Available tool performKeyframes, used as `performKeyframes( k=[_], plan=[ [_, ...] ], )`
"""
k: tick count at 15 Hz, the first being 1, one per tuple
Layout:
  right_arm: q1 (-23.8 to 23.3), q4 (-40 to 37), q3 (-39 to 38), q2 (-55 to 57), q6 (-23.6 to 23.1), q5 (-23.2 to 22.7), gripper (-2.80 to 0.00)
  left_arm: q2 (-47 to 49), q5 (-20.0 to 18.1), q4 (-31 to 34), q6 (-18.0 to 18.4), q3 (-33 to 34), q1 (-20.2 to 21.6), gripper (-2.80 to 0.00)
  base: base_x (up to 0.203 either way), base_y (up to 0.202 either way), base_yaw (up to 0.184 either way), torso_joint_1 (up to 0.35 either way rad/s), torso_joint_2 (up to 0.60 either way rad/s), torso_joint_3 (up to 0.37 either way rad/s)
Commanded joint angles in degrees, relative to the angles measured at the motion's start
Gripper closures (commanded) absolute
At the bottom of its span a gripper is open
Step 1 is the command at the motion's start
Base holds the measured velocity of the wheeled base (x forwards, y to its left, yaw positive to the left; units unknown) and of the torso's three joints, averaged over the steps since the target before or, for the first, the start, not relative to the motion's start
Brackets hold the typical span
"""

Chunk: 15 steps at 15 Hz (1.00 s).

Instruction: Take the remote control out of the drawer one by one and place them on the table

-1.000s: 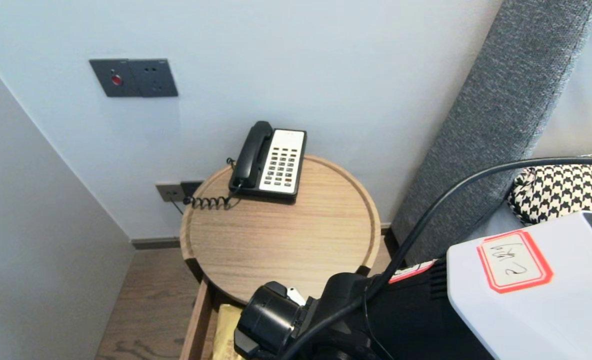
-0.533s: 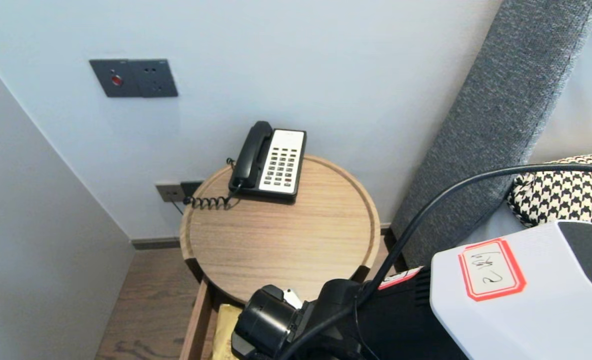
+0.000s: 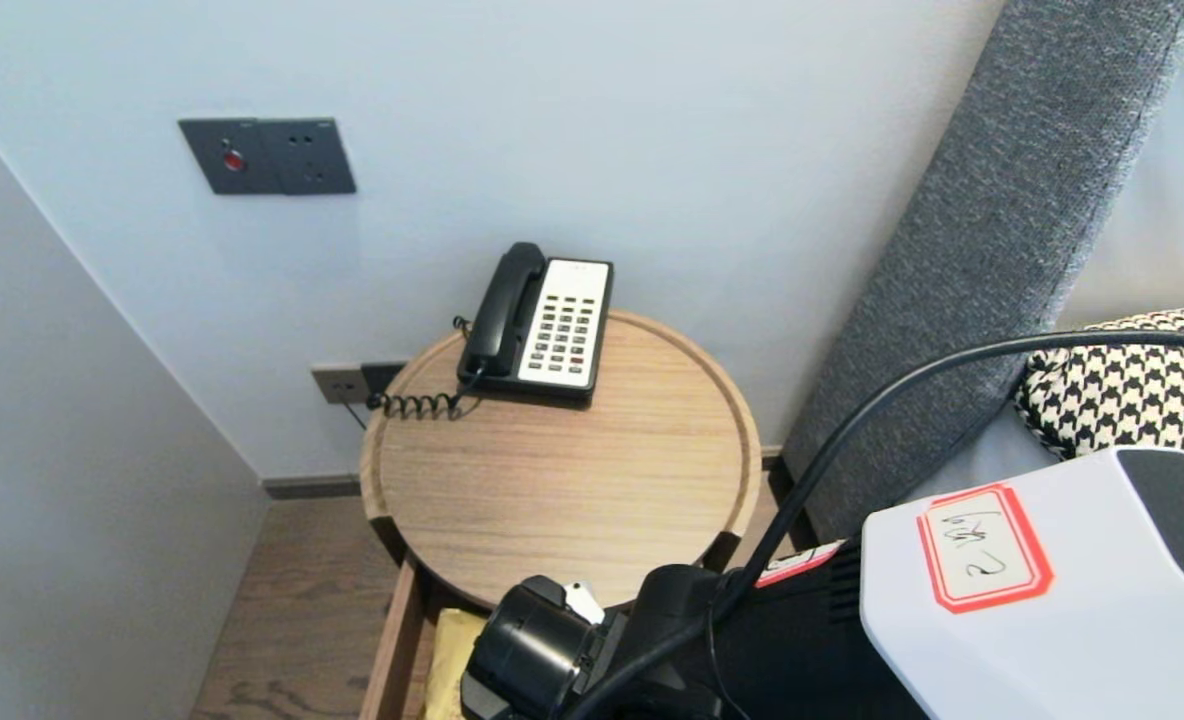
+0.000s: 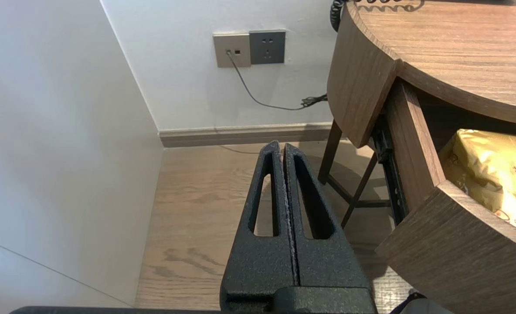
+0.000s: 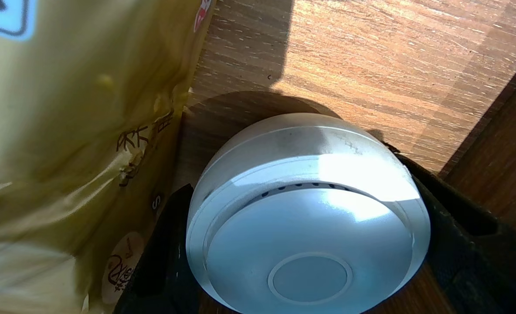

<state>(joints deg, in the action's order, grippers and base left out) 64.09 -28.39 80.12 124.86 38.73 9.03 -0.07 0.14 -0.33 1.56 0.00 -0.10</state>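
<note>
Right gripper (image 5: 284, 170) is down inside the open wooden drawer (image 4: 449, 244) under the round light-wood bedside table (image 3: 562, 490). In the head view only its black wrist shows, at the table's near edge. It is grasping a white round domed plastic disc (image 5: 306, 218): one black finger (image 5: 162, 253) lies against one side of the rim and the other finger against the opposite side. The disc sits flat on the drawer's wood floor, near one side wall of the drawer. A crinkled gold foil packet with printed characters (image 5: 66, 131) lies just beside the disc, on its other side. Left gripper (image 4: 280, 146) is clenched with nothing between its fingers. It is parked above the wood-plank floor, beside the table's legs and apart from the drawer. A black-and-white desk telephone (image 3: 542, 325) with a coiled cord stands at the far edge of the tabletop, by the wall.
</note>
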Motion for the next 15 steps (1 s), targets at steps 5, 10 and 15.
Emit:
performKeyframes(
  k=[5, 10, 15],
  plan=[
    [0.4, -0.3, -0.4, -2.0, 0.2, 0.3, 0.00, 0.1, 0.0, 0.0, 0.0, 0.0, 0.0, 0.00, 0.000, 0.000, 0.000, 0.000, 0.00, 0.000],
    [0.5, -0.4, 0.0, -4.3, 0.2, 0.3, 0.00, 0.1, 0.0, 0.0, 0.0, 0.0, 0.0, 0.00, 0.000, 0.000, 0.000, 0.000, 0.00, 0.000],
    [0.4, -0.9, -0.1, -7.2, -0.2, 0.3, 0.00, 0.1, 0.0, 0.0, 0.0, 0.0, 0.0, 0.00, 0.000, 0.000, 0.000, 0.000, 0.00, 0.000]
  ],
)
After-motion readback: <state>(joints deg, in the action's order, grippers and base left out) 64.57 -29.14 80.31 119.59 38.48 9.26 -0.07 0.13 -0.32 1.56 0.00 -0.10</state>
